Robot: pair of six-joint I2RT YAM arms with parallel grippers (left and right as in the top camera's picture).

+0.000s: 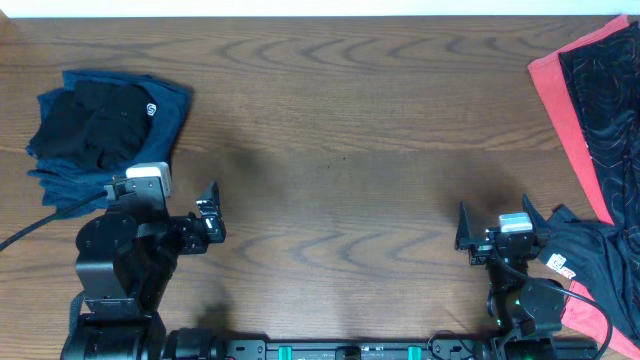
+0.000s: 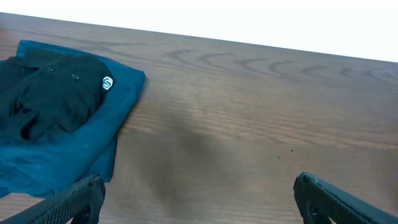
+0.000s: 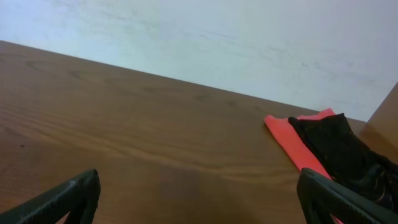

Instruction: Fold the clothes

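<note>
Both pincers are hanging wide open and empty above the worktop: left pincer, right pincer. Far left, the black logo garment is sitting bundled on the dark-blue garment, seemingly done; far right, the coral-red garment and black-patterned garment are lying unfolded, waiting.

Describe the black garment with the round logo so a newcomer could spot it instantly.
Look to the far left corner of the wooden table. There the black garment sits crumpled on a dark-blue one. Unlike the black patterned fabric on the right, it is plain, bearing a small white round logo.
</note>
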